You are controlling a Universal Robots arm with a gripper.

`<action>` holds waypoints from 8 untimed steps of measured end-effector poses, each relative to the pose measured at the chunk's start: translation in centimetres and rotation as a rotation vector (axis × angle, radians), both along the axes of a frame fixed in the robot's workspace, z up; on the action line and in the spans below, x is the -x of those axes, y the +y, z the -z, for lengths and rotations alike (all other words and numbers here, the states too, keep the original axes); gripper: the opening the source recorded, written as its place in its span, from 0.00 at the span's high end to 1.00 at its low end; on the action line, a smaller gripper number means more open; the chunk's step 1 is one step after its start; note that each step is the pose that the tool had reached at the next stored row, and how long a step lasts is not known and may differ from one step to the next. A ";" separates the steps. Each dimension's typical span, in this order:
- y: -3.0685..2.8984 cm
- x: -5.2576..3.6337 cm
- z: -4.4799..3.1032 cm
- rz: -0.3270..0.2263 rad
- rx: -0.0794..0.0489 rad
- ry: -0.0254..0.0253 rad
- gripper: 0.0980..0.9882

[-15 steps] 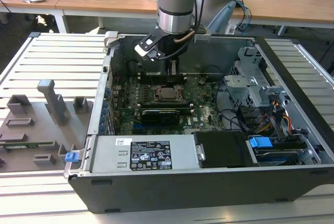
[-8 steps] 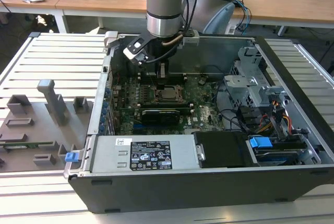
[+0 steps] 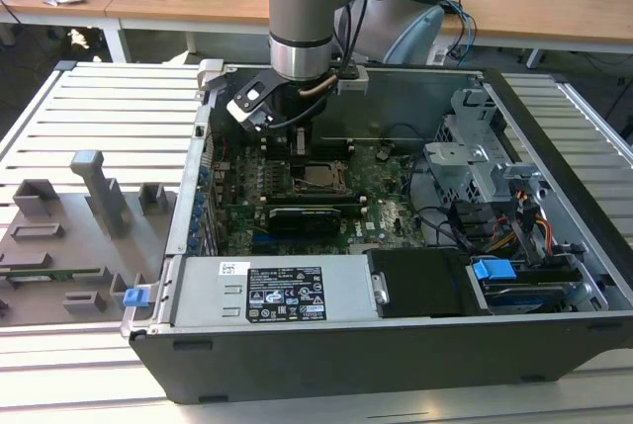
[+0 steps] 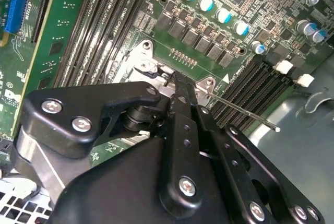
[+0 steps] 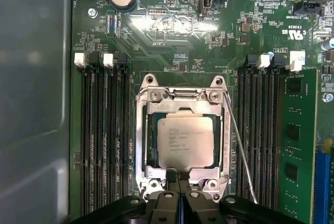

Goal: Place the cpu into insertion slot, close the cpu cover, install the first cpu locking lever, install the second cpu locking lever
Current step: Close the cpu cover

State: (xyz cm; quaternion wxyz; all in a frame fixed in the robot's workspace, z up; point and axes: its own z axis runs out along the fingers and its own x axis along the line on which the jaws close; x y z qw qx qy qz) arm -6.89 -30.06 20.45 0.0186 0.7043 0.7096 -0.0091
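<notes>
Directly ahead of our gripper (image 5: 178, 181), right at its tips, lies the near edge of the cpu cover (image 5: 142, 145), which appears to be folded down flat with its window framing the cpu (image 5: 185, 141). The chip sits square and level in the insertion slot (image 5: 151, 151), so we judge the placing done and the cover down. Our fingers are pressed together with nothing visible between them. We cannot tell whether they actually bear on the cover's edge or hover just above it. Off to one side of the fingers, a thin wire locking lever (image 5: 238, 140) stands out at a slant from the socket corner, passing over the memory slots (image 5: 263, 130) on the motherboard (image 5: 172, 25), and looks unlatched. We judge the chip to be light, stiff and flat, with a smooth metal top that would slip under a pinch, and fragile on its underside, so only its edges suit a hold. The cover looks like thin sheet metal that bends easily, best pushed near its free edge. The lever seems springy and narrow, likely to skid off a fingertip, and is best taken near its free end.
</notes>
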 end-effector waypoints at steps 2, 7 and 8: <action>0.00 0.00 0.05 -0.003 0.000 -0.0001 0.99; 0.05 -0.59 0.05 -0.005 -0.001 -0.0004 0.99; 0.06 -0.82 -0.03 -0.005 -0.001 -0.0012 0.99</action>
